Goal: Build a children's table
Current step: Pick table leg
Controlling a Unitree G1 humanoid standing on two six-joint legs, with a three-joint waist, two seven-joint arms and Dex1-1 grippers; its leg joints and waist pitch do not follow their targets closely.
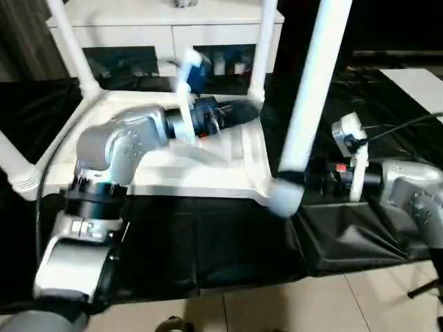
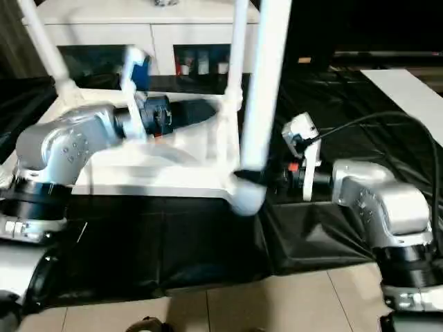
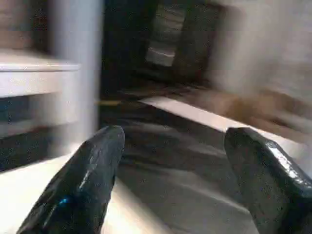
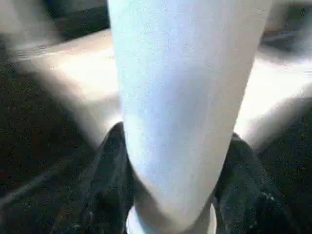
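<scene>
The table top (image 1: 208, 166) lies upside down on the black work table (image 1: 208, 256). The right gripper (image 4: 170, 195) pinches a loose leg in the air beside the near-right corner; the left gripper (image 3: 170, 180) is spread, empty. The leg is not seated yet

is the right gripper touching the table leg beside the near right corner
Touching. In the right wrist view the right gripper has a black finger pressed against each side of the white leg, with no gap showing.
</scene>
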